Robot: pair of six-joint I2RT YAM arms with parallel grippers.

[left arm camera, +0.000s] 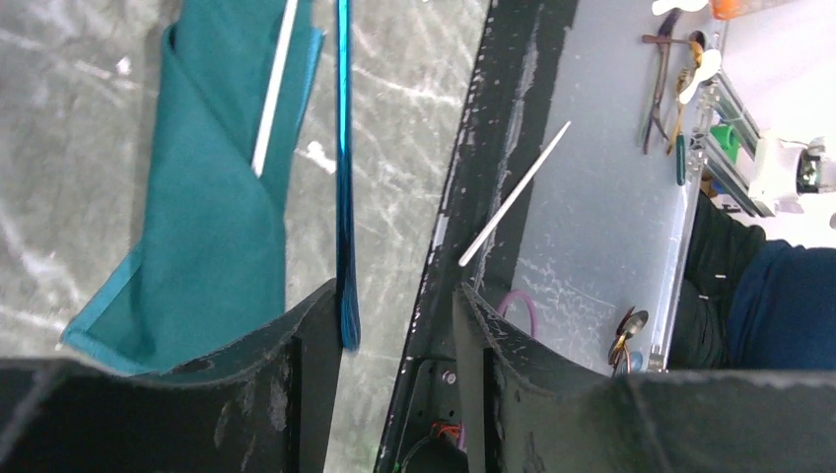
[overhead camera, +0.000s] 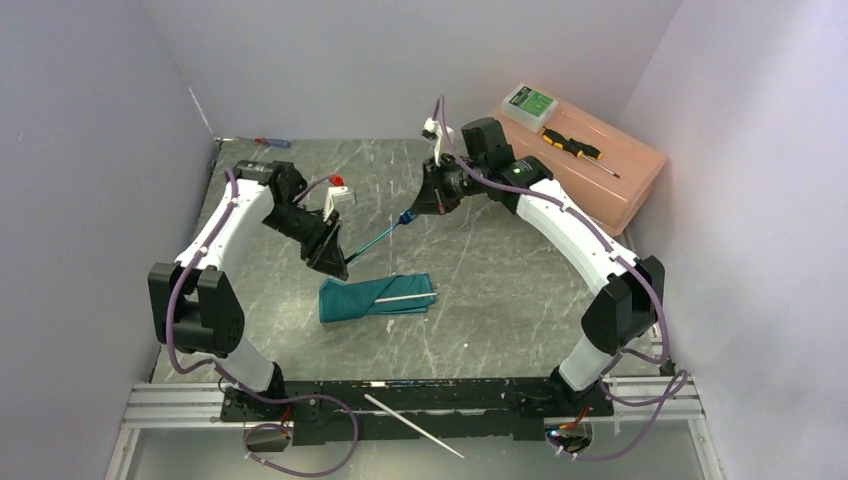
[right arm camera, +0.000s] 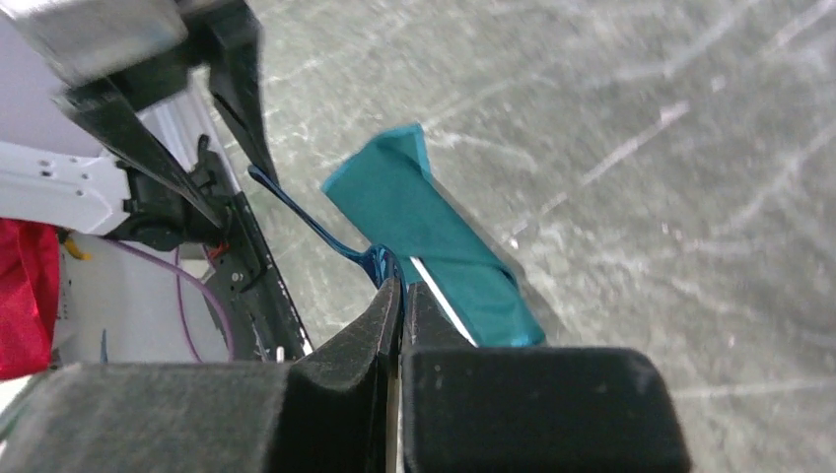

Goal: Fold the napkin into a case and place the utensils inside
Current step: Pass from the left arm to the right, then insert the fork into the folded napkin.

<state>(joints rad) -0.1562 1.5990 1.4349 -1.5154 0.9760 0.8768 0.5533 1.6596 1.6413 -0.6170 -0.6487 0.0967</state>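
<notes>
Napkin: folded as case, mid-table, one white stick tucked in. Blue utensil: your right gripper is pinched onto its end and angles it toward the case, likely for insertion; left gripper has its fingers parted around the other tip. Second white stick: on front rail. Writing: none legible.

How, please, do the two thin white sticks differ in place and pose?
One thin white stick lies on the folded teal cloth napkin, along its length; the other white stick lies off it, across the black base rail. The first ends at a fold; the second lies bare. Both are straight.
</notes>
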